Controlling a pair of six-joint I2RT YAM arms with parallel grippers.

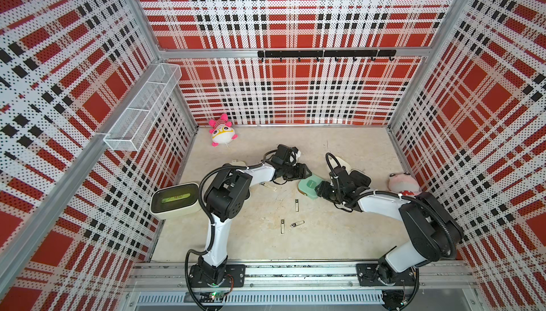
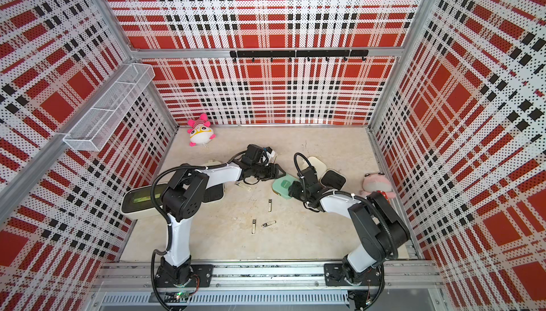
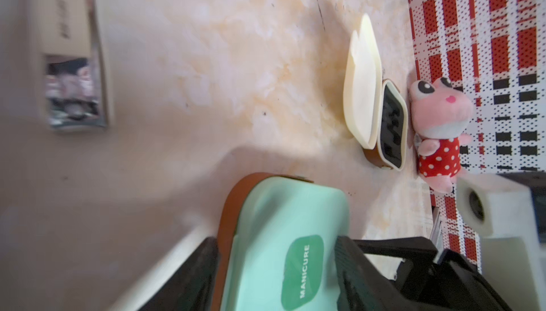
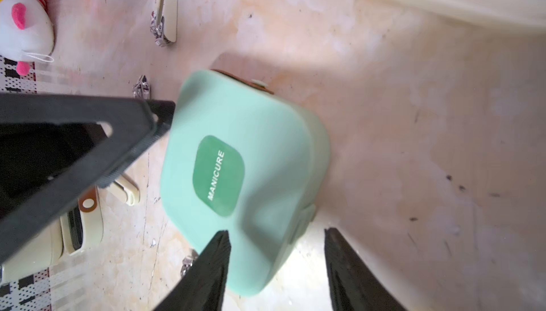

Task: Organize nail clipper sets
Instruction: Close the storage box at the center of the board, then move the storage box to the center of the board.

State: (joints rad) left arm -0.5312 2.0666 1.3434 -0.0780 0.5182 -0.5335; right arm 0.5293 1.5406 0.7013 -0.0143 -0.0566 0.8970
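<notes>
The mint green case (image 1: 307,187) (image 2: 284,185), marked MANICURE, lies closed at mid table. My left gripper (image 3: 276,238) (image 1: 305,174) is open over it, one pad by its brown-edged side and one over its top. My right gripper (image 4: 274,232) (image 1: 320,190) stands open at the case's opposite corner (image 4: 257,259), one finger over it and the other apart. A cream case (image 1: 339,163) lies open behind, its black tray (image 1: 361,178) showing. Another cream case (image 2: 214,193) sits half hidden under my left arm. Silver clippers (image 1: 297,205) (image 1: 283,225) (image 1: 297,224) (image 1: 270,187) lie loose.
A larger cream box (image 1: 174,200) stands at the left wall. A white-and-pink plush (image 1: 223,132) sits at the back left and a pink frog plush (image 1: 403,182) by the right wall. A wire basket (image 1: 141,108) hangs on the left wall.
</notes>
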